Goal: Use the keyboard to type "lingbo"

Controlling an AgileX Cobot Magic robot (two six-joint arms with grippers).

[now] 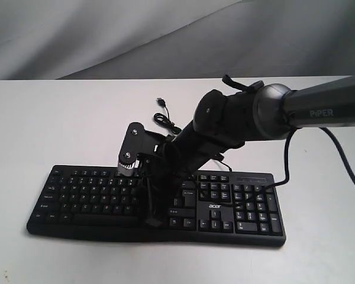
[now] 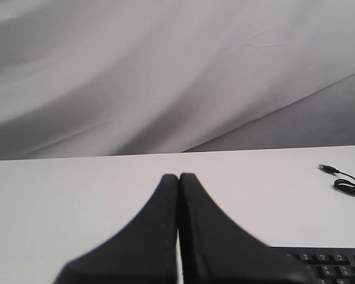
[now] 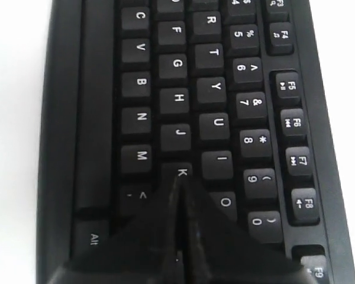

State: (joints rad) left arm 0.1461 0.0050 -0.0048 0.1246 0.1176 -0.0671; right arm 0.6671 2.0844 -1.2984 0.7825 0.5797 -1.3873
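The black keyboard (image 1: 94,195) lies across the near part of the white table, with its number pad and white acer logo (image 1: 215,206) at the right. My right gripper (image 1: 153,222) reaches down over the keyboard's middle, shut with nothing between its fingers. In the right wrist view its tips (image 3: 178,178) sit at the edge of the K key (image 3: 182,171), with the O key (image 3: 225,202) just beside them; the key under the fingers is hidden. My left gripper (image 2: 178,176) is shut and empty, held above the bare table beside a corner of the keyboard (image 2: 331,266).
The thin black USB cable (image 1: 165,121) lies coiled on the table behind the keyboard, its plug (image 1: 160,102) pointing away. The cable (image 2: 349,186) also shows in the left wrist view. Grey cloth hangs behind the table (image 1: 59,118).
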